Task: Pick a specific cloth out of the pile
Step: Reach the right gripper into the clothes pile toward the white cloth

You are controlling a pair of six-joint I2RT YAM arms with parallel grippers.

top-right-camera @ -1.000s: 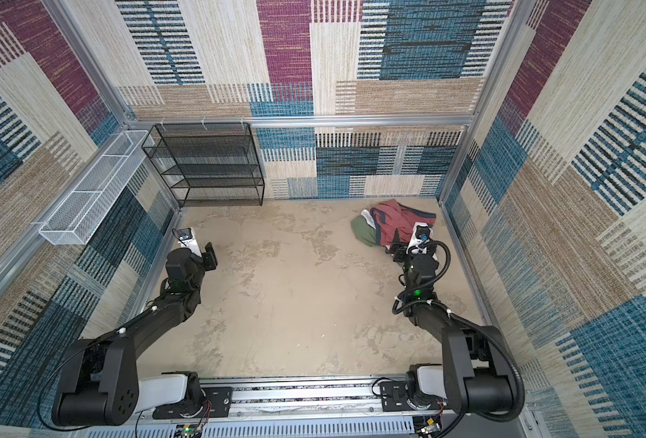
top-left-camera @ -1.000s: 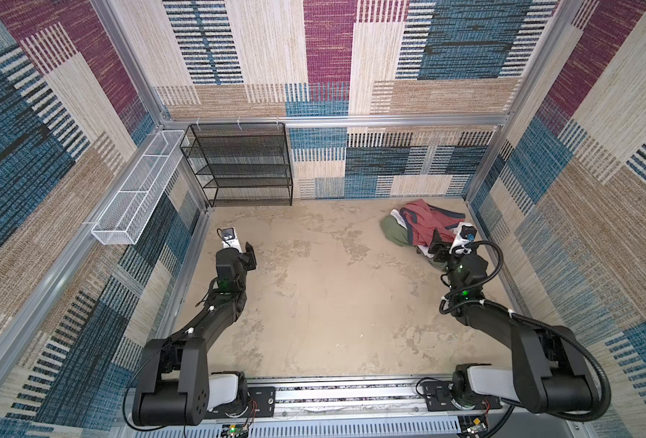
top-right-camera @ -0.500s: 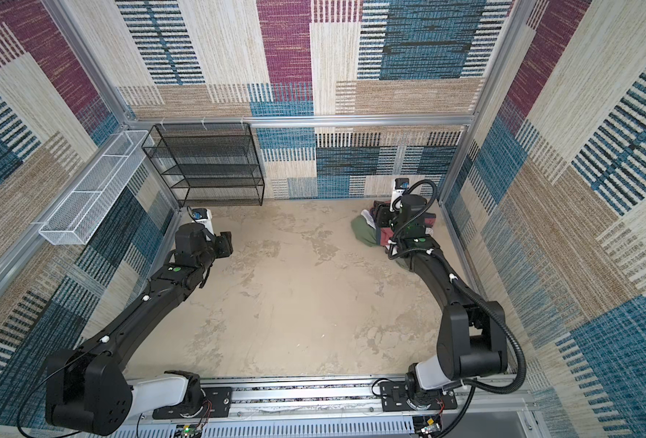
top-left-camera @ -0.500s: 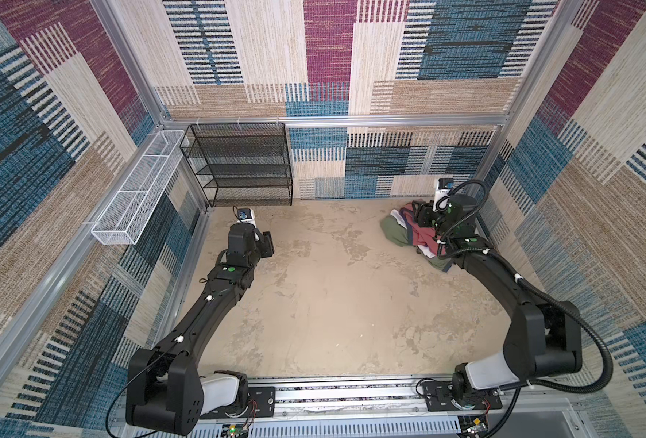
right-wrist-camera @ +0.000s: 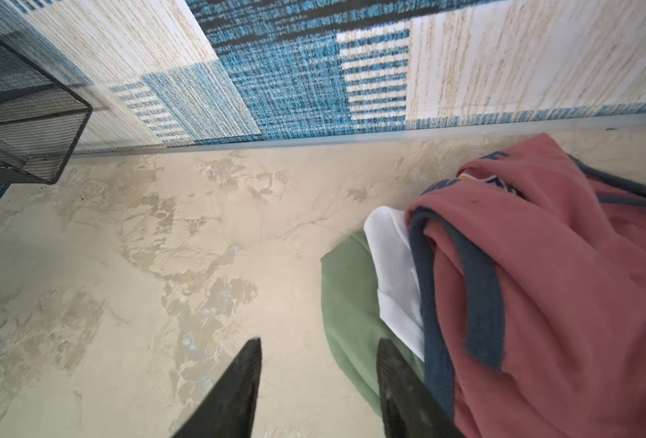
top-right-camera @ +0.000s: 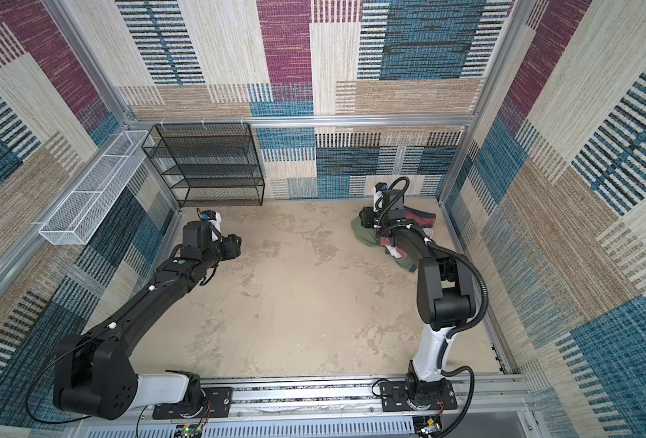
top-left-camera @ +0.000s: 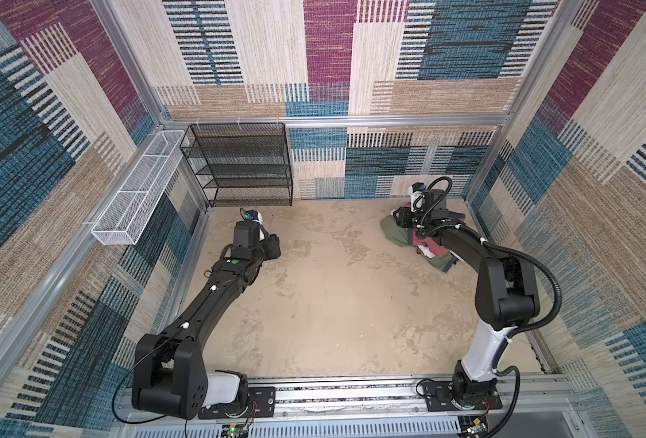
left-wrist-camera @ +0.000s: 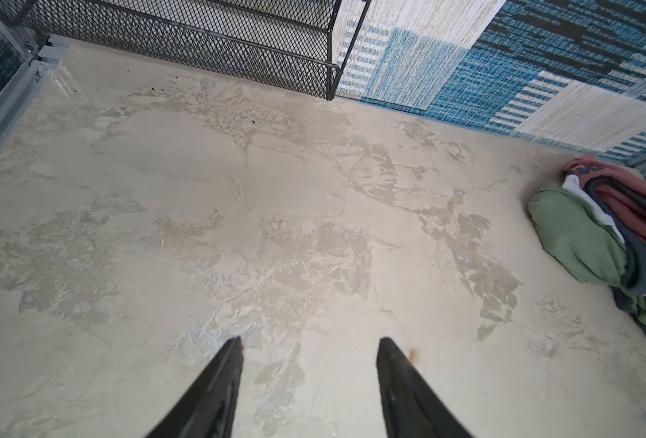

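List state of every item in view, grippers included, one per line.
white cloth: partly buried between the other two garments, not gripped
salmon-red garment: crumpled, on top of the pile
olive-green garment: bunched at the pile's edge
left gripper: open, empty, over bare floor
right gripper: open, empty, at the green garment's edge
black mesh shelf: empty
white wire basket: empty

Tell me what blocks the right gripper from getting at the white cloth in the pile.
The salmon-red garment lies over most of the white cloth, and the olive-green garment sits against its other side. Only a strip of white shows between them. The right gripper, jaws apart, hovers at the green edge, holding nothing.
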